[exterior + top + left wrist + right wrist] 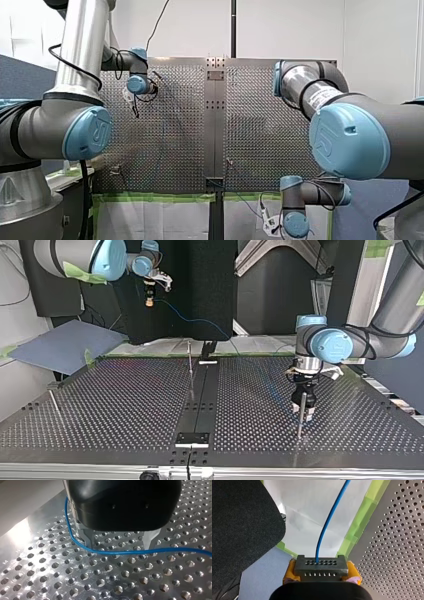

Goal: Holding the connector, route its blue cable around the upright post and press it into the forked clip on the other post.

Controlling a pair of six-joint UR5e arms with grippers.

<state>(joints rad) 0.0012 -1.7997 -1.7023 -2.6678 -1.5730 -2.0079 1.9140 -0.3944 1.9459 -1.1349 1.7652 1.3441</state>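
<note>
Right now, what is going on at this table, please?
The right hand holds the connector raised beyond the edge of the perforated table, its blue cable running back toward the table. The left hand hovers open, low over the table, with the cable crossing just by its fingertips. The routing does not look done yet.

The table (50, 580) under my left gripper (118, 543) was bare metal, glossy as a mirror; the gripper's shell looked smooth black plastic. The blue cable (125, 552) had a slick jacket, the connector (321, 566) was matt dark grey, the pads (288, 573) of my right gripper (321, 576) dull yellow
</note>
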